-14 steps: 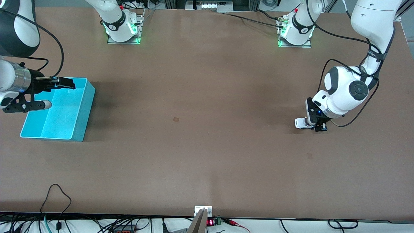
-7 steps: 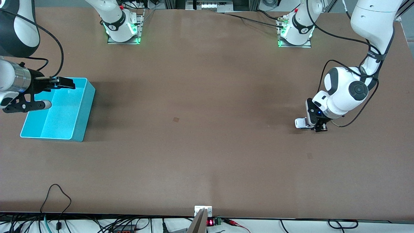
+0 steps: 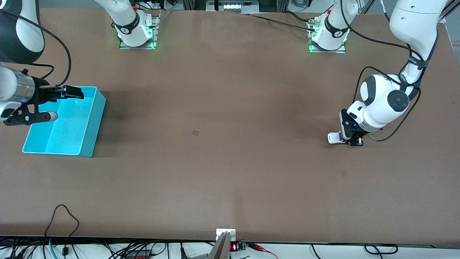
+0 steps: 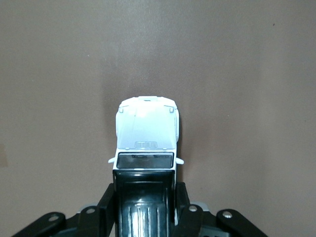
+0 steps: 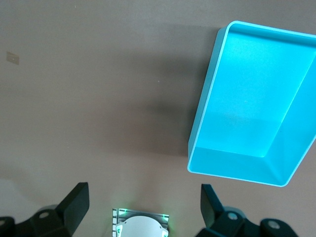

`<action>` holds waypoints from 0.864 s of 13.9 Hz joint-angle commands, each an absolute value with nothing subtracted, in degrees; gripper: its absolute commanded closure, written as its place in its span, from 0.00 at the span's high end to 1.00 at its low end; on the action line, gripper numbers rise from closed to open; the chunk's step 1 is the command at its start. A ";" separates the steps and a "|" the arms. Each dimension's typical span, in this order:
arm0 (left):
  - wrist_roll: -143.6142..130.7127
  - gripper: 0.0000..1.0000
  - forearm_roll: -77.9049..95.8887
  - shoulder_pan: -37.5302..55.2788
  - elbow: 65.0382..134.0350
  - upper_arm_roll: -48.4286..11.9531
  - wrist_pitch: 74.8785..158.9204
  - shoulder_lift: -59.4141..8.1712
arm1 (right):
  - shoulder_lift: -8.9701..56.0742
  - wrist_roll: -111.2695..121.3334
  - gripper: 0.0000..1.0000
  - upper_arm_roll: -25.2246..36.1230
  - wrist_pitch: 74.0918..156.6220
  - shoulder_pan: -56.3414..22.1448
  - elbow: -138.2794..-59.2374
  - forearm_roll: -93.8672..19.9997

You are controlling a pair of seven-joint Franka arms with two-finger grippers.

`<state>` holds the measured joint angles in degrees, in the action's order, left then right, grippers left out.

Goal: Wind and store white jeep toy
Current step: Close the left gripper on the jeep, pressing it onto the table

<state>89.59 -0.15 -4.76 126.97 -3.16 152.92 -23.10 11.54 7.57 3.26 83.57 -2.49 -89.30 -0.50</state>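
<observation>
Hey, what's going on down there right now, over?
Left gripper shut on white jeep toy, on the table. Right gripper open, waiting over turquoise bin. Nothing in the way.

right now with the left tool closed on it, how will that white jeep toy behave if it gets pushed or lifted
The white jeep toy looks like a small rigid shell, so probably stiff and light. It stands on wheels on the table, so a push would likely roll it. The left tool pinches its smooth sides, so it might slip.
</observation>
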 commanded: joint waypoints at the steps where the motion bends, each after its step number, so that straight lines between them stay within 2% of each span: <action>1: 90.26 0.36 -1.14 -5.54 126.91 -3.60 153.20 -22.85 | 11.60 8.09 1.00 3.25 82.79 -2.46 -88.33 -0.79; 5: 90.18 0.33 -1.14 -5.63 126.83 -3.60 153.11 -22.94 | 11.86 8.17 1.00 3.25 82.71 -2.20 -88.51 -0.70; 12: 90.18 0.19 -1.14 -6.86 126.83 -3.69 153.02 -23.38 | 11.78 7.47 1.00 3.25 82.71 -2.64 -88.51 -0.70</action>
<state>89.59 -0.14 -5.57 126.96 -3.16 152.92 -23.11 11.54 7.55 3.25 83.57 -2.51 -89.28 -0.50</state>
